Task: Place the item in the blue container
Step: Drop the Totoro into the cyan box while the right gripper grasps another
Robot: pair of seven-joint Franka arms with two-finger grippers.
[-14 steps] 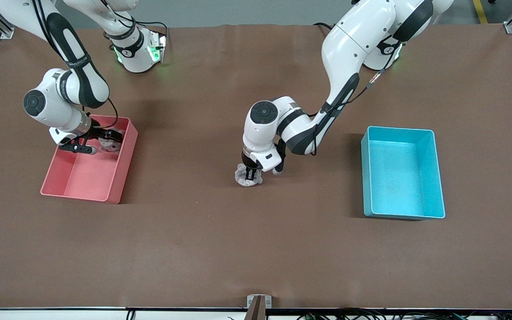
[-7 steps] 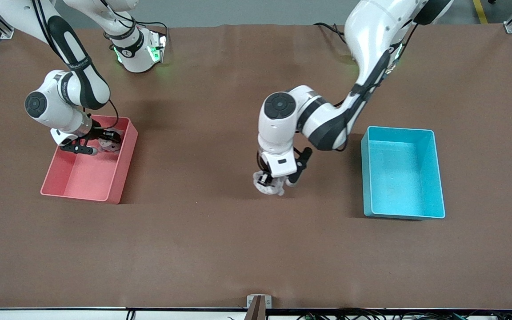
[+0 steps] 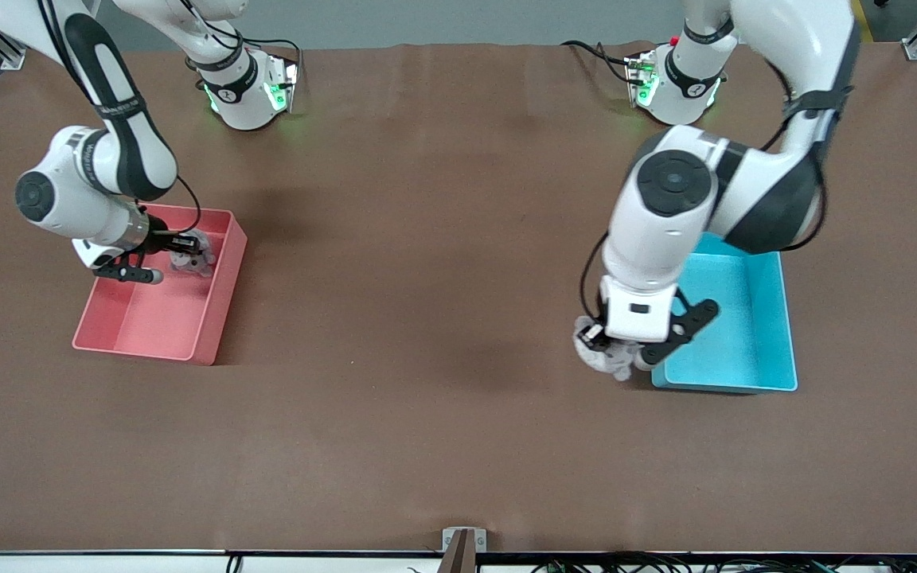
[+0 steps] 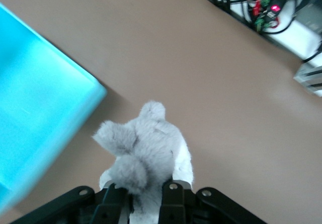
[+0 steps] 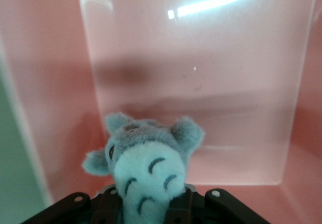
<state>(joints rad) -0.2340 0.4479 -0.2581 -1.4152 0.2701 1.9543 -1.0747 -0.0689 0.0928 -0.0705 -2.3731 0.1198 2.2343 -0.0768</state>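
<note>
The item, a grey plush toy, hangs in my left gripper, which is shut on it. It is held in the air over the table, just outside the blue container, at the corner of the container toward the right arm's end. My right gripper is down inside a pink bin. It is shut on a second grey plush toy with a pale striped belly.
The pink bin stands at the right arm's end of the brown table, the blue container at the left arm's end. Cables and a metal bracket line the table edge nearest the front camera.
My left arm lifted the plush toy off the middle of the table and swung it over to the blue container's corner. My right gripper closed on the plush toy in the pink bin.
</note>
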